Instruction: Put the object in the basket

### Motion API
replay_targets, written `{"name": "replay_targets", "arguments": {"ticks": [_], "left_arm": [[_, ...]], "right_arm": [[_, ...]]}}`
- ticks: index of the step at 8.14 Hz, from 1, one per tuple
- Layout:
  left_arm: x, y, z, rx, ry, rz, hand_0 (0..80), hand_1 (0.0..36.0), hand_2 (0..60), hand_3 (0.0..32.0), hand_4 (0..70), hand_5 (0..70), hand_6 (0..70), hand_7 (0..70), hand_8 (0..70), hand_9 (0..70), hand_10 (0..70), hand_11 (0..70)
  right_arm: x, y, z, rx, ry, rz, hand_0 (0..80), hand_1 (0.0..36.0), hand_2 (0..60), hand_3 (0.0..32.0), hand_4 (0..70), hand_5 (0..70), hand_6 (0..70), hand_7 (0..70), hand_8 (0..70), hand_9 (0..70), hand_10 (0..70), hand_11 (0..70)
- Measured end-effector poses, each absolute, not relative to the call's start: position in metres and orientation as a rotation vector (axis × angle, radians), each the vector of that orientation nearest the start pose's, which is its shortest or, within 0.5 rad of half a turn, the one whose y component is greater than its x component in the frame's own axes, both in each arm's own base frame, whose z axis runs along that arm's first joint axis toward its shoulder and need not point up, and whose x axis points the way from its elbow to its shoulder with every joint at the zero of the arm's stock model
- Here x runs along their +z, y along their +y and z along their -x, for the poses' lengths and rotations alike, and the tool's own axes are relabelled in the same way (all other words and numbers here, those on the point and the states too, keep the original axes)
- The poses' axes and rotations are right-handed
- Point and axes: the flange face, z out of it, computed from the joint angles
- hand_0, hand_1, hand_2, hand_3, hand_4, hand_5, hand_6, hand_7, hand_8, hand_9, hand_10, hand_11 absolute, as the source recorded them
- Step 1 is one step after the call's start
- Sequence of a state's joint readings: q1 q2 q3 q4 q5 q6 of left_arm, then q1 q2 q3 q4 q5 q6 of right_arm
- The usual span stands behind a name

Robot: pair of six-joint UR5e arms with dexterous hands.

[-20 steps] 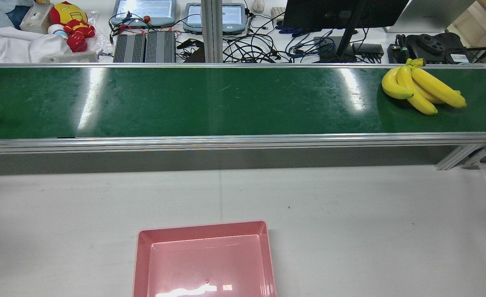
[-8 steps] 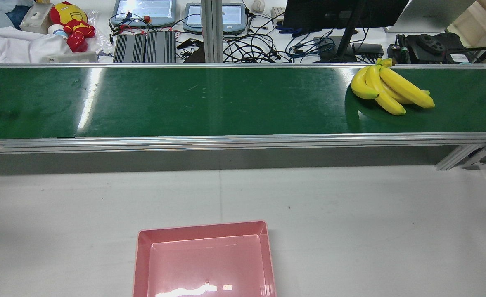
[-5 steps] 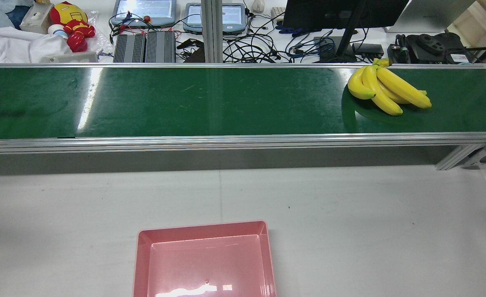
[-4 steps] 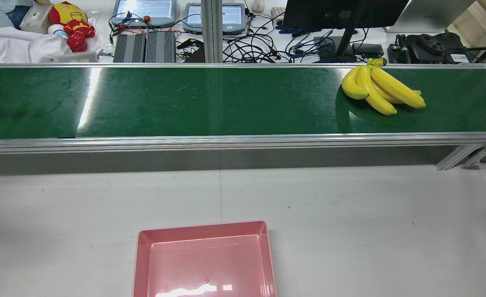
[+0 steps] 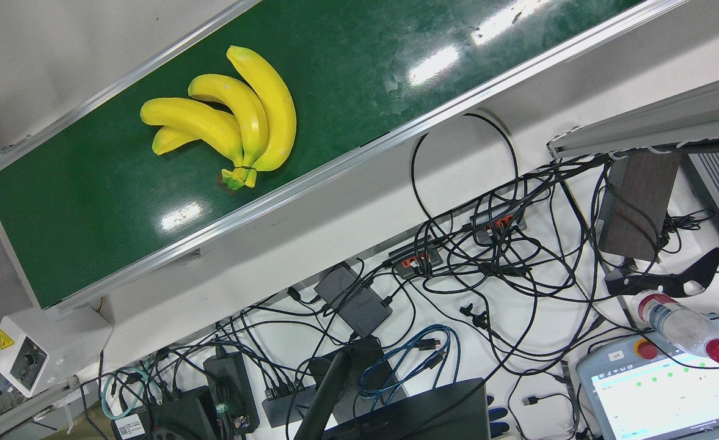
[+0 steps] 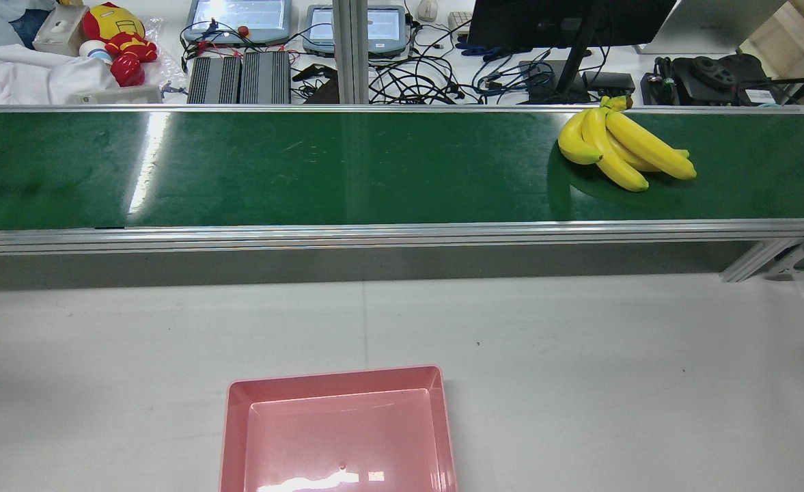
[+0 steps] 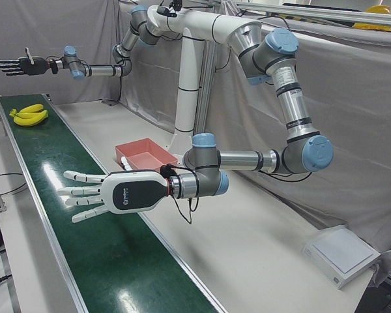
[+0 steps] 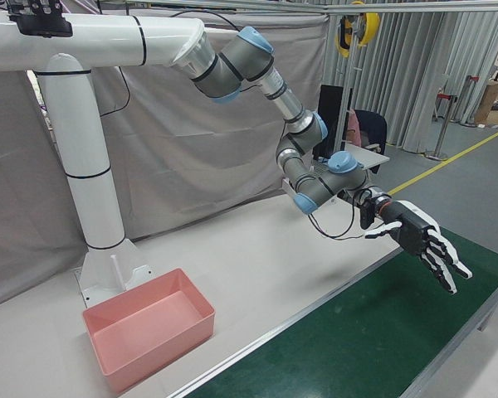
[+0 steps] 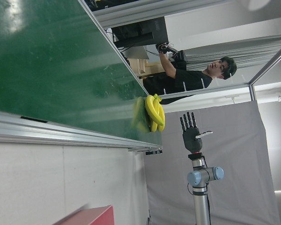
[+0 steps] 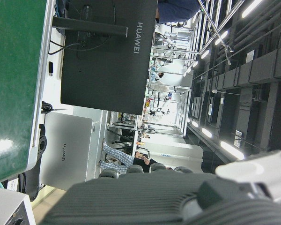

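Since the earlier rear frames the bunch of yellow bananas [image 6: 620,147] has ridden leftward along the green conveyor belt [image 6: 306,171]; the left hand's fingertips have also come into view at the far left edge.

Left hand [image 7: 111,193]: fingers [image 7: 81,177] spread flat and empty, hovering over the near stretch of belt in the left-front view, well apart from the bunch. Right hand [image 8: 415,236]: fingers [image 8: 448,269] also splayed, holding nothing, raised above the belt. In the left hand view the right hand [image 9: 191,133] shows beyond the bananas [image 9: 152,112], palm facing the camera, not touching them.

The bananas sit on the right part of the belt, on its far side, stem end toward the far rail and tips fanned toward the near right. From above, the bunch [image 5: 237,116] shows the bananas joined at one stem.

The pink rectangular plastic basket [image 6: 337,379] is empty, on the grey worktop [image 6: 579,342] at the near edge, left of centre, well apart from the bunch.

Handling, as a guess: the glossy skin looks like a plastic replica, so probably light, stiff and a bit slippery. The curved shape may roll or pivot in a loose hold. Best hold: wrap across the middle of the bunch, over the thick part, or close to the stem where the bananas join. Time the grasp to the moving belt. Pick not yet begun.
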State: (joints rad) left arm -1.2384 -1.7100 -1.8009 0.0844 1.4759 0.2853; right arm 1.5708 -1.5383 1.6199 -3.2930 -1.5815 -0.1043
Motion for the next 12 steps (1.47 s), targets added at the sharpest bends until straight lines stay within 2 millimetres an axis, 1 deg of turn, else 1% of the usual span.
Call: {"name": "replay_targets", "arguments": {"ticks": [1, 2, 5, 6, 9, 12], "left_arm": [[0.5103, -0.5641, -0.0435, -1.678, 2.302, -0.028, 58.4, 17.1, 0.0, 6.8, 14.4, 14.8, 2.3, 5.6, 10.8, 10.6, 2.2, 5.4], [0.5100, -0.5643, -0.0433, -1.678, 2.303, -0.028, 58.2, 16.9, 0.0, 6.2, 15.1, 15.4, 2.3, 5.7, 11.1, 10.9, 2.4, 5.5], [0.5091, -0.5654, -0.0436, -1.678, 2.306, -0.029, 58.2, 17.0, 0.0, 9.8, 11.4, 17.3, 2.3, 6.4, 11.6, 11.4, 2.4, 5.7], [0.5087, -0.5656, -0.0435, -1.679, 2.307, -0.030, 58.4, 17.2, 0.0, 9.8, 11.5, 17.6, 2.4, 6.4, 11.8, 11.8, 2.7, 6.1], [0.5038, -0.5675, -0.0438, -1.673, 2.314, -0.031, 58.1, 16.8, 0.0, 11.2, 10.6, 17.4, 2.3, 6.9, 12.0, 11.8, 2.9, 6.3], [0.5038, -0.5676, -0.0434, -1.674, 2.314, -0.032, 58.3, 16.7, 0.0, 11.2, 10.2, 17.7, 2.4, 6.9, 12.0, 11.8, 2.8, 6.2]], "right_arm": [[0.6618, -0.4970, -0.1322, -2.357, 2.199, 0.102, 0.0, 0.0, 0.0, 0.0, 0.0, 0.0, 0.0, 0.0, 0.0, 0.0, 0.0, 0.0], [0.6618, -0.4970, -0.1322, -2.357, 2.199, 0.102, 0.0, 0.0, 0.0, 0.0, 0.0, 0.0, 0.0, 0.0, 0.0, 0.0, 0.0, 0.0], [0.6613, -0.4975, -0.1322, -2.356, 2.200, 0.102, 0.0, 0.0, 0.0, 0.0, 0.0, 0.0, 0.0, 0.0, 0.0, 0.0, 0.0, 0.0], [0.6612, -0.4976, -0.1322, -2.356, 2.200, 0.102, 0.0, 0.0, 0.0, 0.0, 0.0, 0.0, 0.0, 0.0, 0.0, 0.0, 0.0, 0.0], [0.6618, -0.4969, -0.1326, -2.357, 2.198, 0.103, 0.0, 0.0, 0.0, 0.0, 0.0, 0.0, 0.0, 0.0, 0.0, 0.0, 0.0, 0.0], [0.6619, -0.4969, -0.1323, -2.357, 2.198, 0.101, 0.0, 0.0, 0.0, 0.0, 0.0, 0.0, 0.0, 0.0, 0.0, 0.0, 0.0, 0.0]]}}
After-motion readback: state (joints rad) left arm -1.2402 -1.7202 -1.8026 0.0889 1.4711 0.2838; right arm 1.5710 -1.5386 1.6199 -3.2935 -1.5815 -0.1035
